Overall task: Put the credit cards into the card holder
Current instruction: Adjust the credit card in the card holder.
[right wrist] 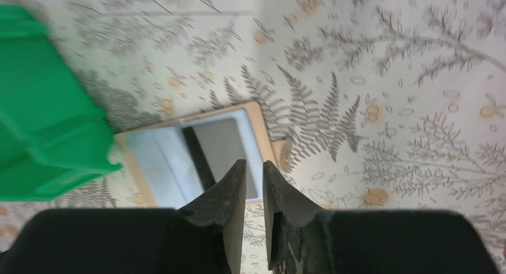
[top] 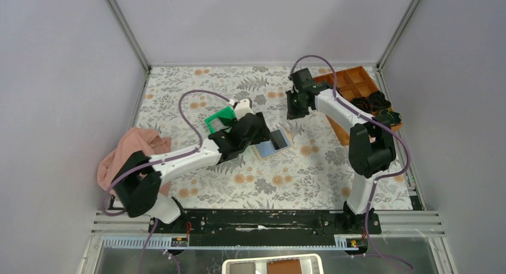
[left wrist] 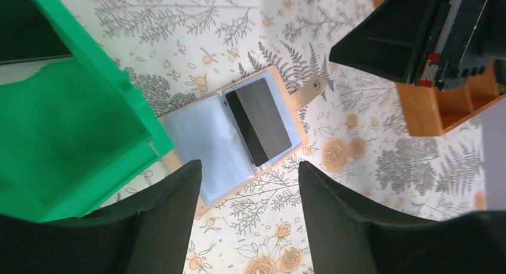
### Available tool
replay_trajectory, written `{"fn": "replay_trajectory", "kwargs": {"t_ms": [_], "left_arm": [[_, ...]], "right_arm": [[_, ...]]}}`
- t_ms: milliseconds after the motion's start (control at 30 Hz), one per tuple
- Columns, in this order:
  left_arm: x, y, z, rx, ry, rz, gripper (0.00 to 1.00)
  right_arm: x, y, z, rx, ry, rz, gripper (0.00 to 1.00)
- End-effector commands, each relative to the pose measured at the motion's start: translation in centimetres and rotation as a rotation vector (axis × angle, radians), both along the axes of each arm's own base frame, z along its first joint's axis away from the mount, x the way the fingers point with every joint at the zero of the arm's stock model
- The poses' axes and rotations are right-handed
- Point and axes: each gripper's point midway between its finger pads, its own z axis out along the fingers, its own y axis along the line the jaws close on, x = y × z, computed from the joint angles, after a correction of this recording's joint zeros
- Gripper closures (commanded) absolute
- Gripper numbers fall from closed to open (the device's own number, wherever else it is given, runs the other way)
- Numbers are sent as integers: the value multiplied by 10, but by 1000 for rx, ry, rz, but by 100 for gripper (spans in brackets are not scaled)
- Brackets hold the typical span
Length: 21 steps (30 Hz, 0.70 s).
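Glossy dark credit card (left wrist: 259, 120); card holder (left wrist: 197, 139) with shiny clear-plastic sleeves, tan leather-like edge; smooth green plastic tray (left wrist: 71, 131); matt printed table (left wrist: 382, 163).

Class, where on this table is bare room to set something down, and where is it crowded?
Free: the table between the arm bases; the far strip behind the green tray. Crowded: the middle around tray and card holder; the far right by the orange box.
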Motion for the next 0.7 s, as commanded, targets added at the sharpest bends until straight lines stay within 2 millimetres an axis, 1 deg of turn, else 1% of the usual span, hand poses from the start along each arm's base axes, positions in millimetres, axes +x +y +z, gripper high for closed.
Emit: {"fn": "replay_trajectory", "kwargs": {"t_ms": [0,67,133,167,200,233,267,300,333,367,400,433,467,533,600,667], "left_arm": [[2,25,31,-39,-85,36,37],[1,41,44,-74,-117,66,46],[1,59,56,-115,-148,109,54],[1,69,61,-131,-159,130,55],[1,78,71,-155,-182,146,55],[1,87,77,-166,-197,164,55],[1,95,83,-176,-214,177,54],[0,103,88,-187,-233,190,53],[-1,110,94,-200,-254,202,51],[-3,116,99,-215,-275,211,46],[-4,122,102,-224,-293,221,35],[-6,127,106,-235,-313,229,6],[-7,131,111,-248,-336,230,1],[-10,133,120,-277,-378,212,0],[-12,136,129,-310,-416,209,0],[-13,138,136,-339,-444,206,0]], "right_arm": [[18,35,68,90,-182,112,74],[21,50,80,92,-227,163,66],[25,65,93,97,-283,212,63],[29,73,104,112,-329,230,62],[35,80,119,140,-382,241,57],[40,87,132,181,-428,252,47],[44,95,148,229,-487,263,30],[45,101,156,278,-527,266,5],[48,107,162,327,-571,255,1],[52,110,172,372,-619,229,1],[54,111,179,412,-655,202,1],[56,112,187,446,-703,189,1],[59,113,200,483,-758,176,1],[61,114,209,515,-786,174,1],[55,125,212,553,-782,262,0],[50,135,208,562,-755,338,14]]}}
